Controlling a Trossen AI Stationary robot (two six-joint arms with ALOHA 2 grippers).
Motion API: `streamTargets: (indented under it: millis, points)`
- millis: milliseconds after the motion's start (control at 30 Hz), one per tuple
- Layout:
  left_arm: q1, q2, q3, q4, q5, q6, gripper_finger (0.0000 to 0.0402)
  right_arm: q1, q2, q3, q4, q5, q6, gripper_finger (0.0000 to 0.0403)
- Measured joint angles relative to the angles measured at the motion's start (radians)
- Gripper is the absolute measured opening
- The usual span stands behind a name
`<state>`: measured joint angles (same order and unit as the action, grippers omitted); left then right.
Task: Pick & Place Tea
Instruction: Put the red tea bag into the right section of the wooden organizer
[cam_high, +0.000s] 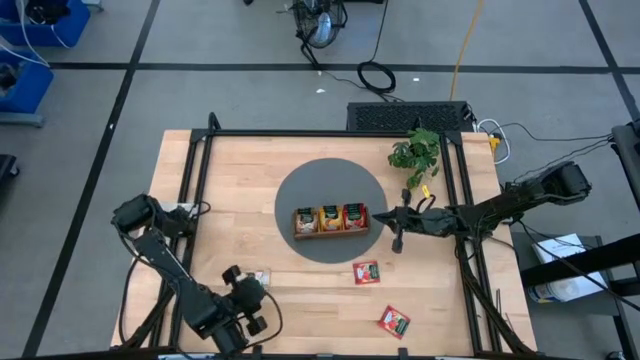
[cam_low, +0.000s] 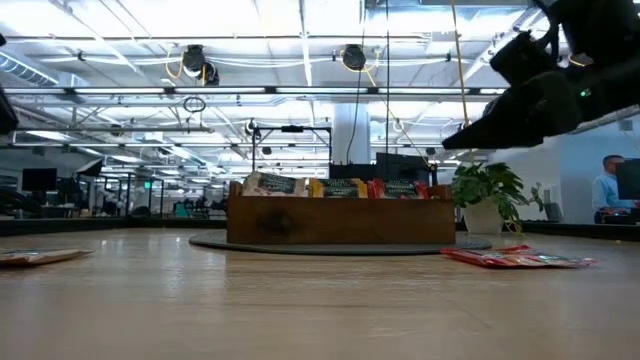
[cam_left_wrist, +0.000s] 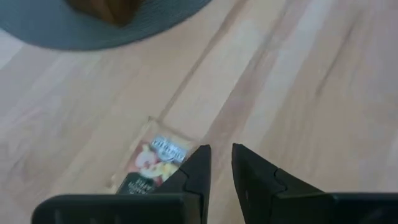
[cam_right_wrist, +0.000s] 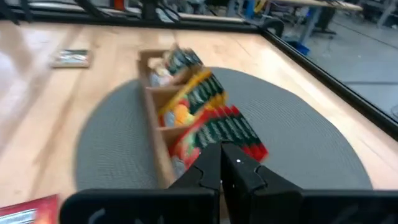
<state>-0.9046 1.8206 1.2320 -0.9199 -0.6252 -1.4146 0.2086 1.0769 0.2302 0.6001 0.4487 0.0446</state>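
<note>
Three loose sachets: one pale sachet (cam_high: 260, 276) lies on the bare surface (cam_high: 230, 200) just beside the left tool; two red sachets (cam_high: 366, 272) lie well apart from it, toward the right arm's side, the second (cam_high: 394, 321) near the front edge.
Sorted tea: green, orange-yellow and red sachets stand in the wooden tray (cam_high: 330, 232) on the grey round mat (cam_high: 330, 180).
Left tool: the left tool (cam_left_wrist: 221, 163) hangs low over the surface, its two fingers nearly together with a narrow gap, gripping nothing.
Key relation: in the left wrist view the pale sachet (cam_left_wrist: 154, 163) lies flat just to one side of the fingertips, one corner hidden behind a finger (cam_left_wrist: 196, 168); its long axis runs roughly along the fingers' direction, slightly slanted.
Nearer arm: the left arm is plainly nearer this sachet; the right is nearer the two red ones.
Right tool: the right tool (cam_right_wrist: 222, 163) hovers beside the tray's red end, fingers pressed together, empty.
Judgement: the left tool would need to spread wider and shift sideways over the sachet before closing.
Risk: a flat sachet on smooth wood may slide rather than lift.
</note>
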Motion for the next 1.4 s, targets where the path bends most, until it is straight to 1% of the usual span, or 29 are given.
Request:
streamTargets:
  millis: [67, 167, 333, 400, 500, 633, 700, 733, 800, 867, 933, 1033, 1100, 1133, 1267, 1400]
  points:
    - [-0.009, 0.0, 0.0, 0.026, -0.03, 0.006, 0.0072, 0.021, -0.018, 0.0, 0.0, -0.004, -0.008, 0.0]
    - [-0.01, 0.006, 0.0, 0.106, -0.049, 0.068, 0.0072, 0.052, -0.052, 0.0, 0.001, -0.006, -0.025, 0.0]
    - [0.018, 0.006, 0.0, 0.266, -0.052, 0.259, 0.0072, 0.114, -0.105, 0.0, -0.009, -0.013, -0.042, 0.0]
    - [0.039, 0.006, 0.0, 0.35, -0.06, 0.367, 0.0072, 0.134, -0.123, 0.0, -0.016, -0.06, -0.029, 0.0]
    - [0.082, 0.006, 0.0, 0.466, -0.033, 0.49, 0.0072, 0.148, -0.149, 0.0, -0.045, -0.185, 0.03, 0.0]
    - [0.167, 0.027, 0.0, 0.577, -0.004, 0.65, 0.0072, 0.148, -0.185, 0.0, -0.2, -0.322, 0.197, 0.0]
    - [0.218, 0.058, 0.0, 0.647, 0.016, 0.748, 0.0072, 0.166, -0.184, 0.0, -0.269, -0.369, 0.295, 0.0]
    - [0.241, 0.08, 0.0, 0.697, 0.038, 0.803, 0.0072, 0.188, -0.178, 0.0, -0.291, -0.368, 0.34, 0.0]
    - [0.282, 0.129, 0.0, 0.78, 0.092, 0.926, 0.0072, 0.241, -0.152, 0.0, -0.297, -0.335, 0.405, 0.0]
    - [0.319, 0.185, 0.0, 0.9, 0.141, 1.058, 0.0072, 0.29, -0.132, 0.0, -0.301, -0.309, 0.466, 0.0]
    - [0.348, 0.232, 0.0, 0.997, 0.155, 1.165, 0.0072, 0.329, -0.11, 0.0, -0.299, -0.271, 0.517, 0.0]
    - [0.393, 0.288, 0.0, 1.156, 0.155, 1.252, 0.0072, 0.363, -0.085, -0.001, -0.324, -0.176, 0.574, 0.0]
    - [0.422, 0.307, 0.004, 1.177, 0.155, 1.283, 0.0072, 0.361, -0.065, 0.0, -0.323, -0.133, 0.629, 0.0]
    - [0.435, 0.315, 0.015, 1.18, 0.156, 1.286, 0.0072, 0.359, -0.063, 0.0, -0.329, -0.131, 0.648, 0.0]
    - [0.46, 0.325, 0.059, 1.151, 0.192, 1.282, 0.0072, 0.355, -0.04, 0.0, -0.303, -0.142, 0.703, 0.0006]
    - [0.462, 0.365, 0.155, 1.061, 0.18, 1.324, 0.0072, 0.363, 0.025, 0.028, -0.208, -0.19, 0.751, 0.0035]
